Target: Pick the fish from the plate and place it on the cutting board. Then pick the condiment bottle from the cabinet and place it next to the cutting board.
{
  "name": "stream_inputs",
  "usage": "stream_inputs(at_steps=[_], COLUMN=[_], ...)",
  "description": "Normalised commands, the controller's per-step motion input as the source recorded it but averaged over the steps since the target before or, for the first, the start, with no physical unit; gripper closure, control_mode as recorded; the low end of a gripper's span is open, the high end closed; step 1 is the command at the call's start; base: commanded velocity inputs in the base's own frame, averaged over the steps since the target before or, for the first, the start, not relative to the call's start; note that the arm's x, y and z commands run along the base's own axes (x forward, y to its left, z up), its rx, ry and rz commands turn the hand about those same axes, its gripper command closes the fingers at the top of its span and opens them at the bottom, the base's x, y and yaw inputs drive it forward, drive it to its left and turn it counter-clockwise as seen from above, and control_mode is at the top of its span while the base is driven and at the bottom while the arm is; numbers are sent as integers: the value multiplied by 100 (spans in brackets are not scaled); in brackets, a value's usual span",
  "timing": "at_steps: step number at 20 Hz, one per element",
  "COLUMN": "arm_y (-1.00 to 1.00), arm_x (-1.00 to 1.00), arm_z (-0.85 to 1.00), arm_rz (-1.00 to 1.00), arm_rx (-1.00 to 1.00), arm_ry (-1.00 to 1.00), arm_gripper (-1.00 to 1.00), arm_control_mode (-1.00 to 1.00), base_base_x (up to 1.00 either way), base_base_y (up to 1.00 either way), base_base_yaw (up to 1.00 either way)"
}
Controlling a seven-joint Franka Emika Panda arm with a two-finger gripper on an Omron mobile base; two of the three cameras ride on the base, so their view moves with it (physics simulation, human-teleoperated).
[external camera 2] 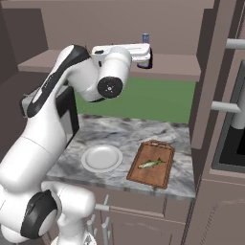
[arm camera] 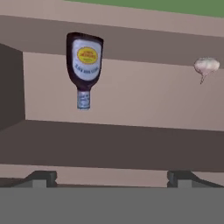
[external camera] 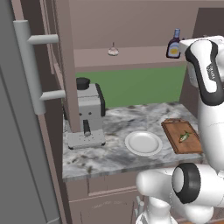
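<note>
Fish [external camera 2: 152, 163] is laid on cutting board [external camera 2: 152, 165]. Gripper [arm camera: 111, 177] is raised toward condiment bottle [arm camera: 85, 65], jaws spread wide and empty, presumably for grasping.

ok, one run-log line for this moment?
stage: bottle pick, approach | fish: on cutting board | plate: bare | condiment bottle: upright on cabinet shelf | pincer: open, short of bottle, nothing held

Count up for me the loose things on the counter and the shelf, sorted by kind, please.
Tableware: 1, the plate
Boards: 1, the cutting board
Food: 2, the fish and the pale garlic-shaped thing
Bottles: 1, the condiment bottle
Appliances: 1, the coffee machine
Total: 6
</note>
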Motion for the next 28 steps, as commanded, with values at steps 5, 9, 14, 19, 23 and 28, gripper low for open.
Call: stream_inputs(at_steps=[5,9,14,19,23,28], arm_y=[0,0,-1,-8,-11,-2], arm_x=[9,14,11,1,2,-3], arm_z=[-1,-12,-18,-10,0,0], arm_rz=[0,0,2,5,6,2], arm_rx=[-1,-9,-13,-15,-12,-8], arm_ry=[1,0,0,-4,-9,-4], arm_gripper=[-100,-100,-100,-100,-100,-100], arm_control_mode=[-100,-100,-100,-100,-100,-100], base_base_x=[0,0,0,0,0,0], base_base_y=[0,0,0,0,0,0], base_base_yaw=[0,0,0,0,0,0])
